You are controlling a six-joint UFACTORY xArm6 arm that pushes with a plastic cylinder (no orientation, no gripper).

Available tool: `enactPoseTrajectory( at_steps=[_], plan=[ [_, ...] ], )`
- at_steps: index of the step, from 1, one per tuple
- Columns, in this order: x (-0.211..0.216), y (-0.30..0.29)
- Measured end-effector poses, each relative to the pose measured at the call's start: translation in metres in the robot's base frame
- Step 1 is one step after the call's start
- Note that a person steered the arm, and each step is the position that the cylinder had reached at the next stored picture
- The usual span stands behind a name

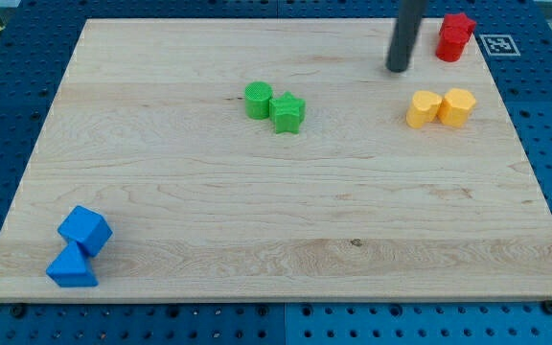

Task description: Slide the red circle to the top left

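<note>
Camera view: my tip (397, 69) rests on the board (257, 192) near the view's top right.

I have no jaws, only a rod. The red blocks (454, 37), circle among them I cannot single out, sit just right of my tip, apart; 2 yellow blocks (440, 107) lie below.

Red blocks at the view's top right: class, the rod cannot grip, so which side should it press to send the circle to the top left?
Judging by pose, press the right face of the red blocks, pushing leftward. My tip sits to their left, so it should probably circle round first.
</note>
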State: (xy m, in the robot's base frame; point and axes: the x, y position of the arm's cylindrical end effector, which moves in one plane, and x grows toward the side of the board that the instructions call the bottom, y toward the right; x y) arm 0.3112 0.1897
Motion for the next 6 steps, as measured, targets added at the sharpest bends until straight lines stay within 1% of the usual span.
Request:
enactPoseTrajectory(
  at_steps=[1,2,3,4,5,6],
  plan=[
    [0.002,0.014],
    [0.005,0.069],
    [0.002,0.149],
    [-0.036,0.156],
    [-0.053,0.154],
    [-0.053,0.139]
  ],
)
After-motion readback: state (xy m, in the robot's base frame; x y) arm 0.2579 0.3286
